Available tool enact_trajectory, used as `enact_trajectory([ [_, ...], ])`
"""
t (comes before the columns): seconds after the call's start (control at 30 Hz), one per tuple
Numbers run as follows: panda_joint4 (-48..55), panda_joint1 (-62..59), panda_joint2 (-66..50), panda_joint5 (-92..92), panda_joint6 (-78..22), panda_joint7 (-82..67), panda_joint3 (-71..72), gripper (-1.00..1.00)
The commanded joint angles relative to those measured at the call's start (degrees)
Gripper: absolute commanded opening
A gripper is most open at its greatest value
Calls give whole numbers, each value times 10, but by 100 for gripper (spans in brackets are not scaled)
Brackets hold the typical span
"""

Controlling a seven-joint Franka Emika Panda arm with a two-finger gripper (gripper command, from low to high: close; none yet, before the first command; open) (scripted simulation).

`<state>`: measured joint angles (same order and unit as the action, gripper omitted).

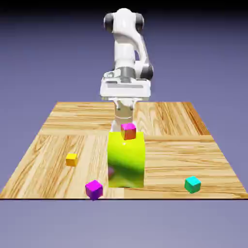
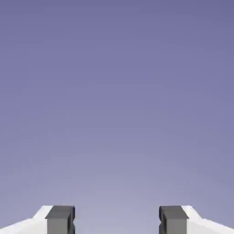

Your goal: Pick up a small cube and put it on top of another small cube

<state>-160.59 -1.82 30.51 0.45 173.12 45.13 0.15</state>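
On the wooden counter [image 1: 58,121], the orange-yellow cube [image 1: 71,159] lies at the exterior view's left, then the magenta-purple cube [image 1: 94,189], the yellow-green block [image 1: 126,162] (a pink-and-red cube [image 1: 128,131] on top), and the teal cube [image 1: 192,184], while the tool [image 2: 117,219] has its 2 fingers spread apart, empty.

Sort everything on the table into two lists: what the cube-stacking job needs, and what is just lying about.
Needed:
orange cube, to be picked up
teal cube, to be stacked on
claw, open and empty

Lying about:
purple cube
pink-and-red cube
yellow-green block
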Motion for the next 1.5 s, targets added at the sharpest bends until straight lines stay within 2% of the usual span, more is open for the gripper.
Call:
enact_trajectory([
  [0.0, 3, -21, -18, 4, -7, 22, 1, 0],
  [0.67, 72, -436, -374, 79, -154, 465, 27, 0],
  [0.73, 73, -438, -376, 79, -155, 468, 27, 0],
  [0.97, 94, -448, -510, 96, -42, 452, 45, 0],
  [1.0, 94, -448, -510, 96, -42, 452, 45, -100],
  [1.23, 74, -439, -385, 80, -147, 467, 28, -100],
  [1.47, 155, -440, -437, -68, -213, 319, 91, -100],
])
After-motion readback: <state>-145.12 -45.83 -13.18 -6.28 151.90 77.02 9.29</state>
